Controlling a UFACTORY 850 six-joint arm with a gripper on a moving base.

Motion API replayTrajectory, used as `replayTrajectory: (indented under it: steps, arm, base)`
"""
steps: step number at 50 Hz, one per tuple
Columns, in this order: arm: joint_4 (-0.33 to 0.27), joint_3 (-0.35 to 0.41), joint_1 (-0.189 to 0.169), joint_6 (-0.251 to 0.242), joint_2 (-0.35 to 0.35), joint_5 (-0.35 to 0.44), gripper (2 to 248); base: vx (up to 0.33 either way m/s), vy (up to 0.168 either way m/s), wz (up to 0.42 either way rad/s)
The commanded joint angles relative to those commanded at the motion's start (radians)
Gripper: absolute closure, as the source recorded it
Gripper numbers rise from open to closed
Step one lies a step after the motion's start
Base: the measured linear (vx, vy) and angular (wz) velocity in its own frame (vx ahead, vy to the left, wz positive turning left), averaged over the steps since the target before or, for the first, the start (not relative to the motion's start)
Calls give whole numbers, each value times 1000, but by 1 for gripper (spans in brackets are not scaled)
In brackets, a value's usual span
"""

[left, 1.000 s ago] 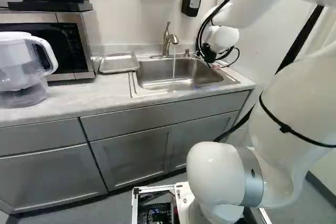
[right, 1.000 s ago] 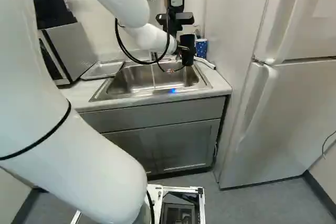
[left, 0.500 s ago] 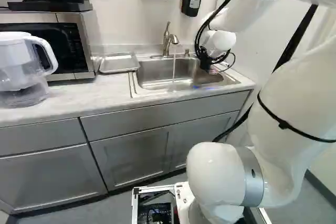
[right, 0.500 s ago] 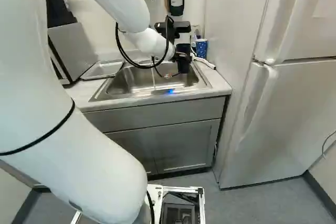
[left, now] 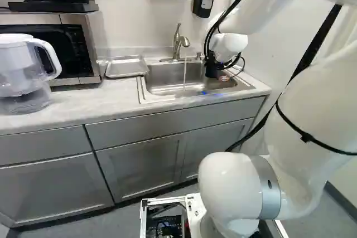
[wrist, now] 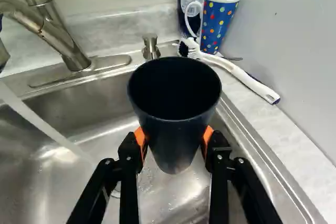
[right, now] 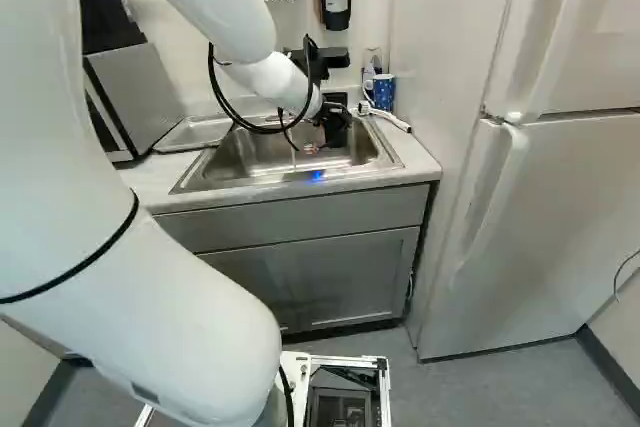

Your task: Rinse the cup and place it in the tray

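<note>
Progress: so the grab part is looking done, the pincer (wrist: 174,139) is gripping the dark cup (wrist: 175,109) from both sides, and the rinse is probably coming next
Water: a stream (wrist: 48,125) is running from the faucet (wrist: 56,39) into the sink (wrist: 79,179), but it's missing the cup, passing off to one side; can't tell if any rinsing is done
Cup: it's sitting right between the orange pads (wrist: 207,139), mouth up, hanging over the sink on the side away from the tray (left: 126,67)
Tray: it's waiting on the counter (left: 75,101) beside the sink, so placing is remaining
Spotted mug: that one (wrist: 216,24) is standing behind, apart from the pincer
</note>
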Motion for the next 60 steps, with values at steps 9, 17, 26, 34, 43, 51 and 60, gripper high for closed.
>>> replayTrajectory:
  steps: [9, 17, 26, 34, 43, 51, 60]
  arm:
    - [-20, 0, 0, 0, 0, -48, 129]
    - [-41, 0, 2, 0, 0, -86, 129]
    - [-74, 0, 17, 0, 0, -114, 129]
    - [-106, 0, 38, 0, 0, -134, 129]
    - [-144, -2, 64, 0, -2, -157, 129]
    - [-177, -7, 84, 0, -8, -175, 129]
    - [-215, -7, 103, 0, -7, -194, 129]
  base:
    - [0, 0, 0]
    - [0, 0, 0]
    - [0, 0, 0]
    - [0, 0, 0]
    - [0, 0, 0]
    - [0, 0, 0]
    - [0, 0, 0]
